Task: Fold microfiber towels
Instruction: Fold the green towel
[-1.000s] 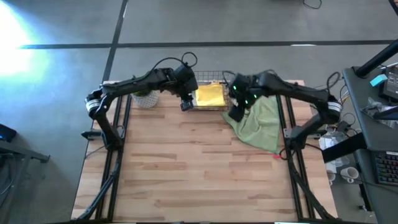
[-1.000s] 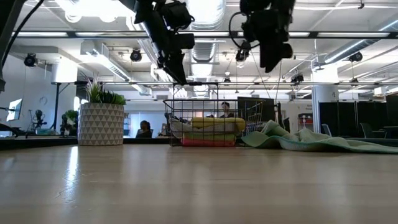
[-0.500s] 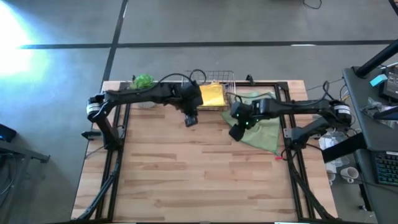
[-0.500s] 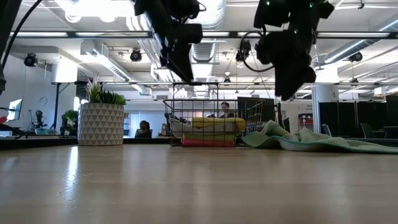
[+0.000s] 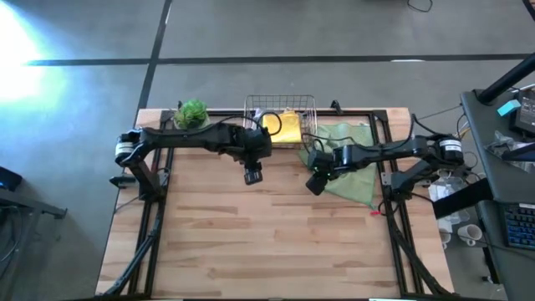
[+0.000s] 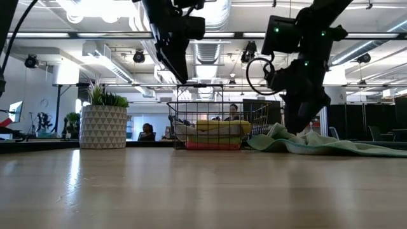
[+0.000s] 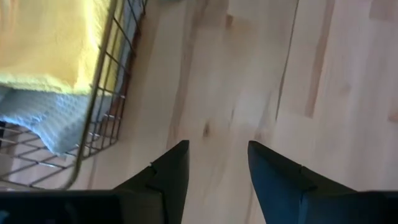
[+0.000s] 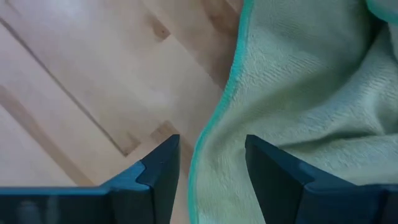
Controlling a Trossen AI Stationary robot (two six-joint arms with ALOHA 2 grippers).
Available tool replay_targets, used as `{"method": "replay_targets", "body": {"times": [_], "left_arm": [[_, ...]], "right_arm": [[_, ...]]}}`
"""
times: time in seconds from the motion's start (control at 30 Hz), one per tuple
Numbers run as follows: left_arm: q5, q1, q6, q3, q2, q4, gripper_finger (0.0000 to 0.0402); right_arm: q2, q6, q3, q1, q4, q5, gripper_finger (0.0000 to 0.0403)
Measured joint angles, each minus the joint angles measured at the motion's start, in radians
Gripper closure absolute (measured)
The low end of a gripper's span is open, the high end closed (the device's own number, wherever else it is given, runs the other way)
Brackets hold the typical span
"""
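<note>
A pale sage green towel (image 5: 353,161) lies crumpled on the table's far right, right of a copper wire basket (image 5: 280,107). In the basket, a yellow towel (image 5: 287,127) tops a stack, with a grey one (image 7: 56,121) under it and a pink one (image 6: 203,145) at the bottom. My right gripper (image 8: 211,168) is open and points down, low over the sage towel's teal-hemmed left edge (image 8: 214,124), one finger on either side of it. My left gripper (image 7: 217,168) is open over bare wood just in front of the basket's near side (image 7: 106,93).
A potted plant (image 5: 192,111) in a white patterned pot (image 6: 102,127) stands at the far left of the table. Bare wood (image 5: 267,242) fills the near half of the table. Black frame rails run along both sides.
My right gripper has come down from high above the table to just over the sage towel's left edge, shifting a little toward the near edge. My left gripper has moved from beside the basket toward the near edge, staying high. The towels have not moved.
</note>
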Motion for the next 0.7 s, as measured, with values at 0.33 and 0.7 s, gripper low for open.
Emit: {"method": "replay_targets", "body": {"times": [0.33,0.7], "left_arm": [[-0.024,-0.016,-0.022,0.000,0.000,-0.031,0.0254],[-0.050,-0.015,-0.019,0.000,0.000,-0.032,0.0254]], "right_arm": [[0.102,0.025,-0.005,0.000,0.031,0.106,0.0232],[0.190,0.042,-0.002,0.003,0.045,0.124,0.0287]]}}
